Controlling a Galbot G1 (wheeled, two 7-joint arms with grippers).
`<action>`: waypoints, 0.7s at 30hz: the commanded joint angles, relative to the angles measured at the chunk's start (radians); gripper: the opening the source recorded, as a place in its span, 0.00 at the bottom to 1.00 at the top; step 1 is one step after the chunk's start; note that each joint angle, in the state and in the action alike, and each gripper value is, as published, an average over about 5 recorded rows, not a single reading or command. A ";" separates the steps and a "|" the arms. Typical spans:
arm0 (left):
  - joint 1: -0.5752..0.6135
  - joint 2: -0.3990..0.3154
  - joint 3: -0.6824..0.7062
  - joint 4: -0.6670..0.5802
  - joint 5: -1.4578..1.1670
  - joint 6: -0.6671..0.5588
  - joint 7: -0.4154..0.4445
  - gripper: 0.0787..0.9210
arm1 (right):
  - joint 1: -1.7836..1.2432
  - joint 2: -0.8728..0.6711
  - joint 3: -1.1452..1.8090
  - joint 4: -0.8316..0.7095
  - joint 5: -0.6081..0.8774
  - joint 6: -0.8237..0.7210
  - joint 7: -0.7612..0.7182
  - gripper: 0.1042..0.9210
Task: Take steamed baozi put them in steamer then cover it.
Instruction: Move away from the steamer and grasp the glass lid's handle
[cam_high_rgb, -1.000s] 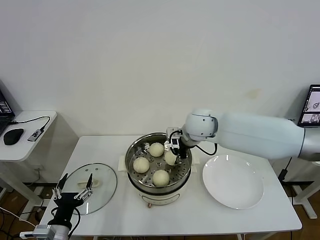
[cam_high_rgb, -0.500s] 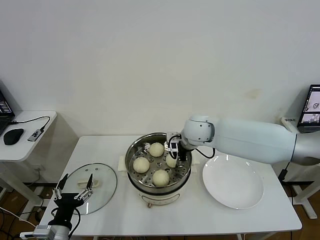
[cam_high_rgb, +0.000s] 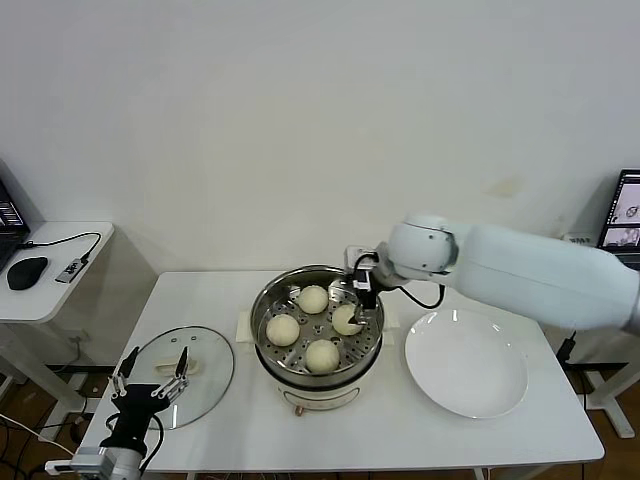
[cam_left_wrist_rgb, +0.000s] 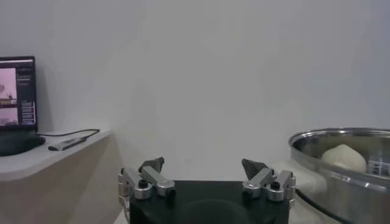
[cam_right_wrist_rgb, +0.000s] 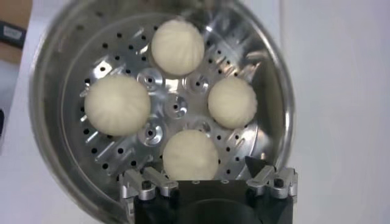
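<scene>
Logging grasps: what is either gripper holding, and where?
Nothing. The right gripper is open above the steamer; the left gripper is open by the cover.

four steamed baozi (cam_high_rgb: 314, 298) (cam_high_rgb: 283, 329) (cam_high_rgb: 321, 354) (cam_high_rgb: 346, 319) sit in one steamer (cam_high_rgb: 268, 303). one glass cover (cam_high_rgb: 205, 365), one white plate (cam_high_rgb: 466, 363), one white table (cam_high_rgb: 400, 430). two grippers: the left gripper (cam_high_rgb: 152, 378) and the right gripper (cam_high_rgb: 361, 291).
</scene>
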 joint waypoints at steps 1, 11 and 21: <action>-0.005 -0.003 0.006 0.007 0.004 -0.001 -0.004 0.88 | -0.461 -0.298 0.420 0.157 0.021 0.327 0.328 0.88; -0.012 -0.031 0.037 0.006 0.052 0.015 -0.027 0.88 | -1.377 -0.189 1.314 0.224 -0.197 0.629 0.480 0.88; -0.023 -0.038 0.057 0.049 0.234 0.080 -0.088 0.88 | -1.772 0.356 1.830 0.234 -0.425 0.840 0.367 0.88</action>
